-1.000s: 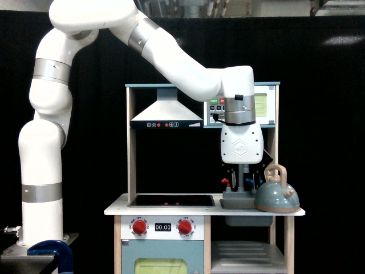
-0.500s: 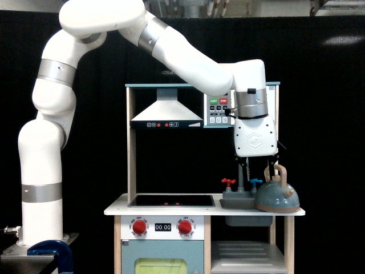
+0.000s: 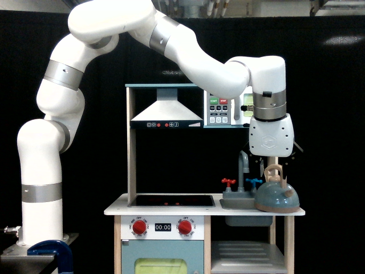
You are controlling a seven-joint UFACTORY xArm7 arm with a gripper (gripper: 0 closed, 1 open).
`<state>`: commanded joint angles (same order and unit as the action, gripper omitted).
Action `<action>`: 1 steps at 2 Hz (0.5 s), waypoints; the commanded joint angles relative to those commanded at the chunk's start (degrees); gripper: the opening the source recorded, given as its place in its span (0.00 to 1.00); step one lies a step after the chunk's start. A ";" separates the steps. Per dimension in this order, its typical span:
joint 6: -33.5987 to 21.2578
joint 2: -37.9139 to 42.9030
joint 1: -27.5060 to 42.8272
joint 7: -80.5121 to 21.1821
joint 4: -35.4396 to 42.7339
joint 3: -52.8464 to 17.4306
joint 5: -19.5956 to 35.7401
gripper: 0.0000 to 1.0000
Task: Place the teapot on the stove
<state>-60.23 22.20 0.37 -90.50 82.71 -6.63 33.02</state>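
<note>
The teapot [image 3: 276, 197] sat at the counter [image 3: 117, 210] edge beside the sink [image 3: 236, 202], far from the stove [image 3: 171, 200]. It looked rigid, light and glossy; its looped handle [image 3: 274, 172] seemed the best hold. The gripper [image 3: 272, 164] hung directly above; its finger spacing could not be told.

The teapot [image 3: 276, 197] sat at the far end of the white bench [image 3: 117, 208] on the exterior view's right, just beside the grey sink [image 3: 236, 202]. The gripper [image 3: 274, 164] hung right above its looped handle; its jaws were too dark to make out. The stove [image 3: 171, 200] was well apart toward the left, under the range hood [image 3: 166, 111].
</note>
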 joint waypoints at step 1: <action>-10.81 8.93 -5.31 -6.04 14.35 4.77 2.53 1.00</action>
<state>-71.04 31.13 -4.94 -96.54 97.05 -1.86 35.55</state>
